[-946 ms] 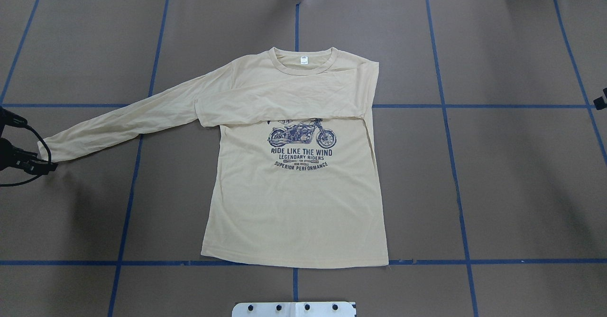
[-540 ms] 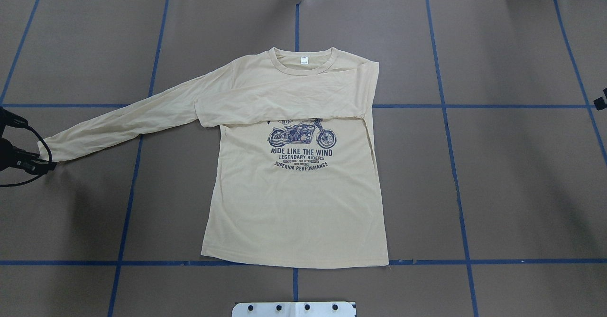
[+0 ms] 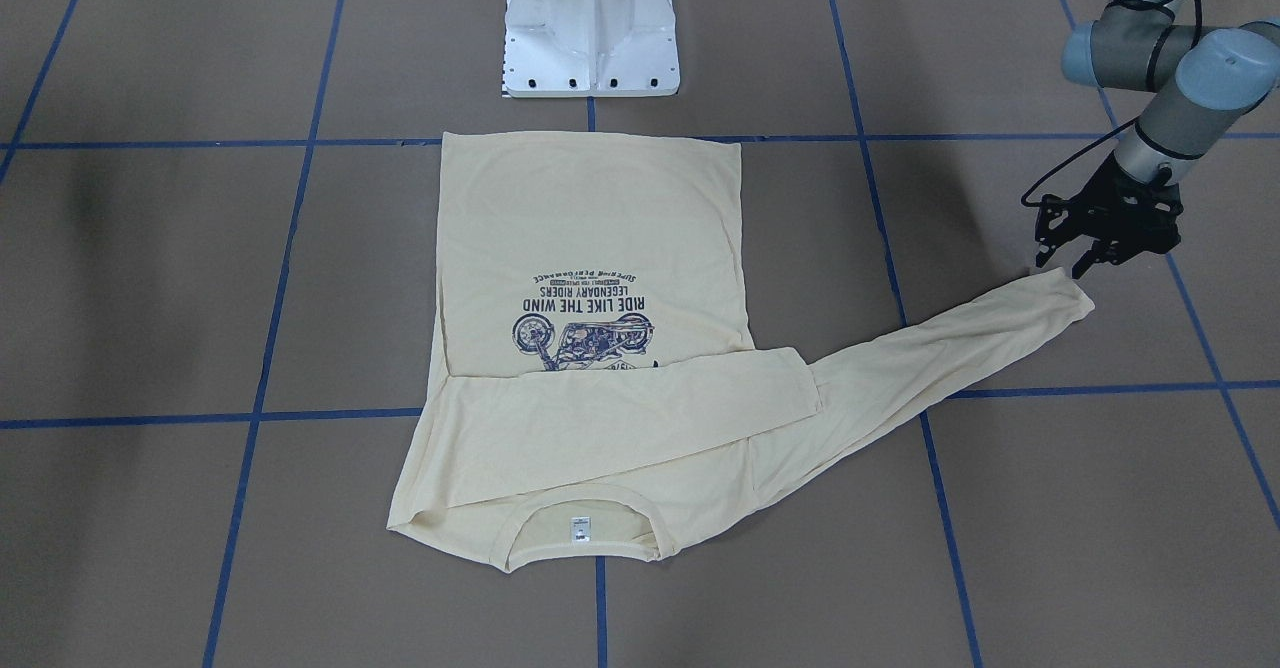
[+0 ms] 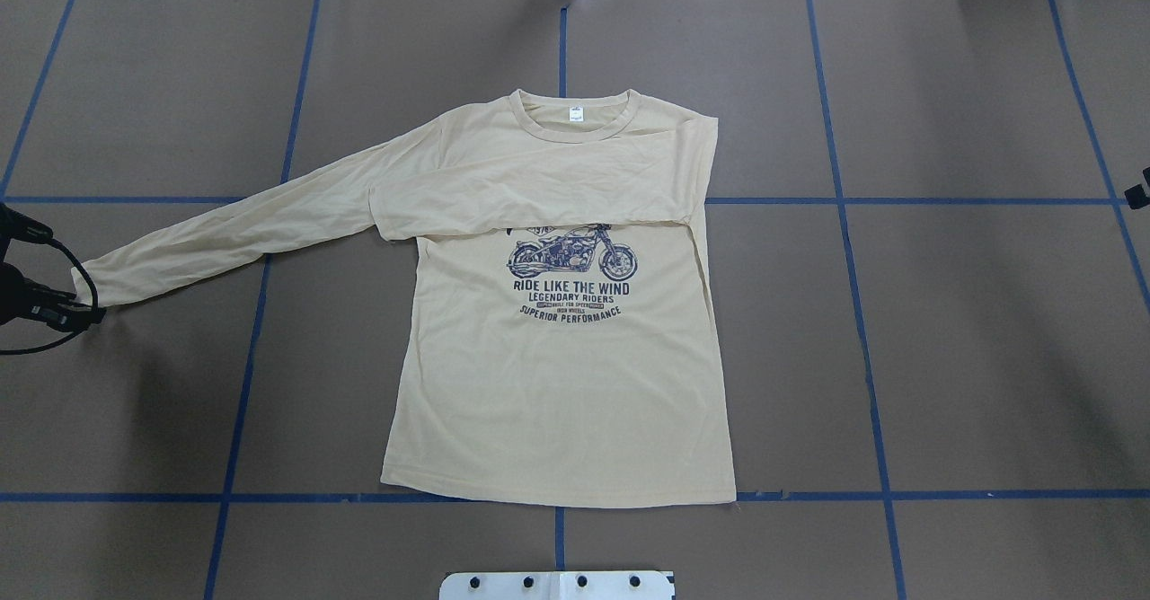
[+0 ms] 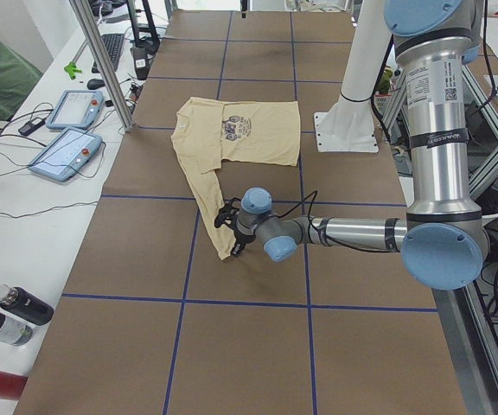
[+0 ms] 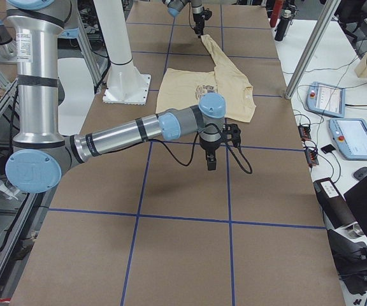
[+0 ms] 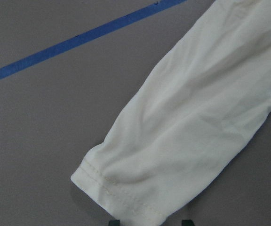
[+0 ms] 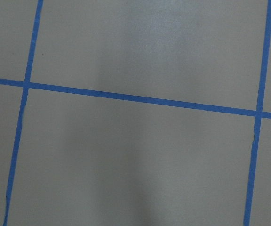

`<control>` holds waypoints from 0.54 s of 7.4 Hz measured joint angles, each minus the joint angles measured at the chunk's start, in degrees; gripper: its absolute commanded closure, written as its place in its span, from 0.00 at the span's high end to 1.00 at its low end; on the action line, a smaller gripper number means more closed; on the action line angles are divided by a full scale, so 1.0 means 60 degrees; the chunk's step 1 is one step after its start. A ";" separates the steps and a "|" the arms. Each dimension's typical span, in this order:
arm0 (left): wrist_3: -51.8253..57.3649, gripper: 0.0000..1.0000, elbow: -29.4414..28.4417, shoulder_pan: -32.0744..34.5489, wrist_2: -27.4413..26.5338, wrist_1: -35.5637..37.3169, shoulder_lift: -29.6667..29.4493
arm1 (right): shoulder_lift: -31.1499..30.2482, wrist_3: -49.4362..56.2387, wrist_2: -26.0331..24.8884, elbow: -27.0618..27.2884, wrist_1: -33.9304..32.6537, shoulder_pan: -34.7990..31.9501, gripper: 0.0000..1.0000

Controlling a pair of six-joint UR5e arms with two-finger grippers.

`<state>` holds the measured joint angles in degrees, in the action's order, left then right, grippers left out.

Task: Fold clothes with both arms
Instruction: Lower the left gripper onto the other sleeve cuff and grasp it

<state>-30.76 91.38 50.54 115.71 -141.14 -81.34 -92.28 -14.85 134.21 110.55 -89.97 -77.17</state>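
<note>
Cream T-shirt [image 4: 557,384] lies flat, one sleeve [image 4: 539,196] folded across chest

Blue tape lines [image 4: 988,200] cross brown table [image 4: 988,357]; 2 pendants [image 5: 63,153] beside.

left gripper [image 3: 1062,266] closing slightly, still right at sleeve cuff [image 3: 1068,300]

"RIDE LIKE THE WIND", "LEGENDARY RIDERS", "SUPERIOR PERFORMANCE" in navy on the T-shirt [image 4: 557,384]
</note>
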 measured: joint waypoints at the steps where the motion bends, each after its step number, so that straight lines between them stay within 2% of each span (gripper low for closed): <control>1: 0.0000 0.45 -0.0004 0.0000 0.0005 -0.0001 -0.0001 | 0.0000 0.0000 0.0000 -0.0003 0.0005 0.0000 1.00; 4: -0.0006 0.45 -0.0031 -0.0001 0.0008 -0.0006 0.0006 | 0.0000 0.0000 0.0000 0.0000 0.0009 0.0000 1.00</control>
<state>-30.80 91.19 50.54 115.75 -141.17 -81.30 -92.28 -14.85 134.21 110.55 -89.91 -77.17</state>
